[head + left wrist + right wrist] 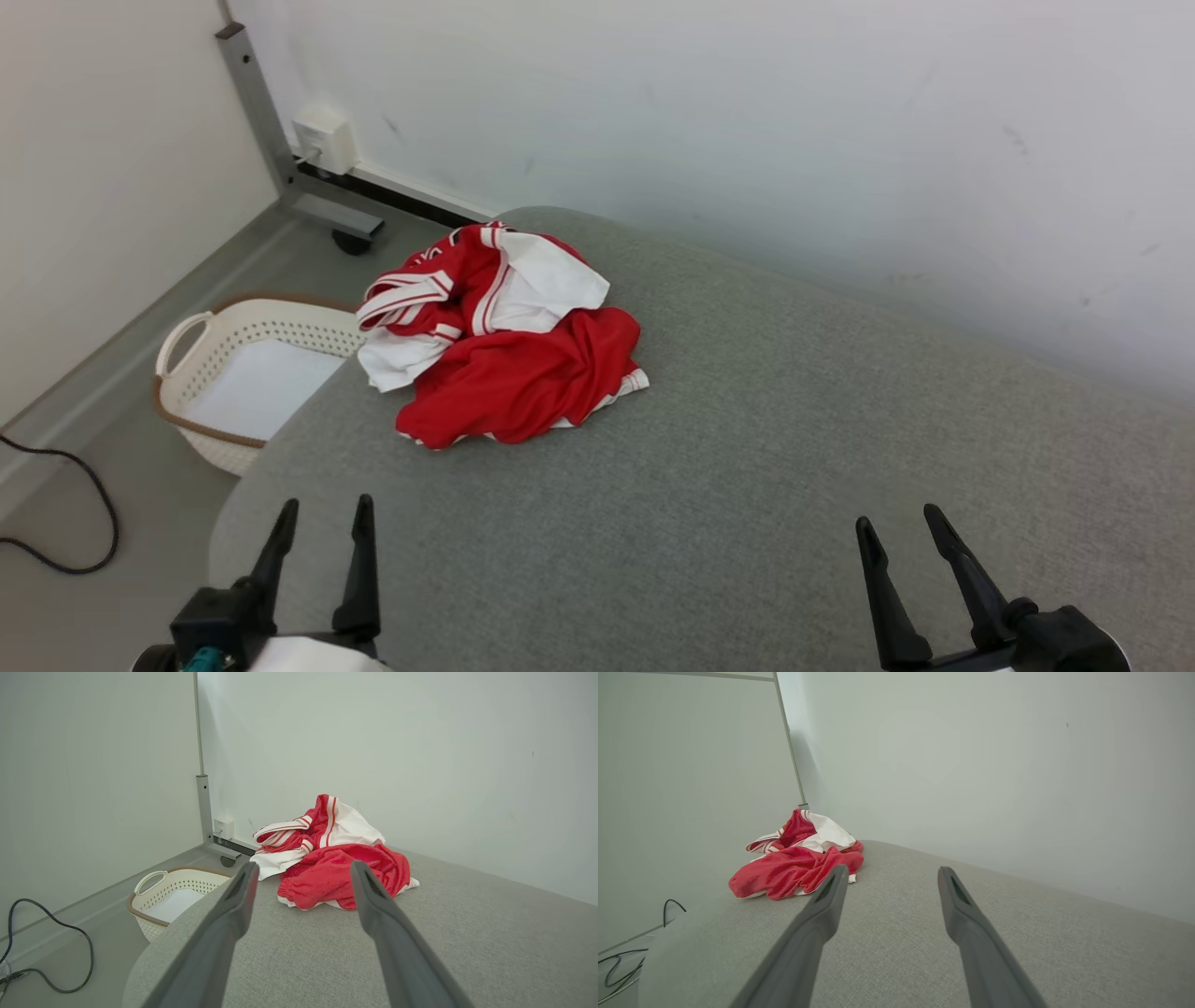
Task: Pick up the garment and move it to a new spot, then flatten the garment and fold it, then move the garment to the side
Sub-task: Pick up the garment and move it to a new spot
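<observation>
A red and white garment point(504, 336) lies crumpled in a heap near the far left corner of the grey fabric surface point(747, 448). The same heap shows in the left wrist view as the garment point(334, 861) ahead of the fingers, and in the right wrist view as the garment point(798, 858) off to the left. My left gripper point(325, 509) hangs open at the lower left, well short of the cloth. My right gripper point(901, 518) is open at the lower right, far from it. Nothing is between either pair of fingers.
A cream laundry basket point(201, 350) stands on the floor left of the surface, just below the garment's corner. A black cable point(89, 504) trails on the floor. A grey metal post point(257, 103) and white wall box point(325, 140) stand behind. A white wall backs the surface.
</observation>
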`<state>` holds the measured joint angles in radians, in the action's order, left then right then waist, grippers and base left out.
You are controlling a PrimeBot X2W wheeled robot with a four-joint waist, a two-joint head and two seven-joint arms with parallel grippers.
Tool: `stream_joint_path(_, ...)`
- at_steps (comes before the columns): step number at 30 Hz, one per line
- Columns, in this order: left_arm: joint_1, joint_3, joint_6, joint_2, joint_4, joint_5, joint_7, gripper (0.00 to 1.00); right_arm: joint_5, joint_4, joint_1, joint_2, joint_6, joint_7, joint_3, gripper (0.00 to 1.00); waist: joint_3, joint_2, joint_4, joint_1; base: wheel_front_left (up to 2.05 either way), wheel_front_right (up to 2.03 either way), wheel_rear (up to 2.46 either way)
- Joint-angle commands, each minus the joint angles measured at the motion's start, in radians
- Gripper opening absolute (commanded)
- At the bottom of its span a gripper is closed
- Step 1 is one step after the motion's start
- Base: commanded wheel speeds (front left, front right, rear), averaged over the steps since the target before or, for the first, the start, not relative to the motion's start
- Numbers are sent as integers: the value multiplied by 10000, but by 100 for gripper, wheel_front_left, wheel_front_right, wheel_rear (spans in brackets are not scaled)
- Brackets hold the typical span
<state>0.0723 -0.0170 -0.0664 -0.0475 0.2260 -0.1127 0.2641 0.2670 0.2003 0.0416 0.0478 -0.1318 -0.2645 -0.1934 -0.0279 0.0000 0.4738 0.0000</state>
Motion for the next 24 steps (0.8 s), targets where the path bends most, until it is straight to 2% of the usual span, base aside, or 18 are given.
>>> stream_joint_path(1,-49,-68,22,-51,-8,-2,7,100,-5,9,152,50,21,1,-48,100,95,0,289,0,0,0,0)
stream_joint_path(7,30,-181,44,-52,14,-219,7,100,-62,65,303,46,21,-1,-140,100,174,0,338,0,0,0,0)
stream_joint_path(13,335,-422,-132,-67,281,-98,7,100,69,-64,226,47,21,1,-103,100,150,0,213,0,0,0,0)
stream_joint_path(19,1335,-467,-387,-318,1145,-317,7,100,-75,-189,333,45,21,1,-89,100,380,0,-360,0,0,0,0)
stream_joint_path(24,2499,-546,-479,-812,2036,-650,-469,100,-122,-292,603,48,21,1,-225,100,886,0,-1206,0,0,0,0)
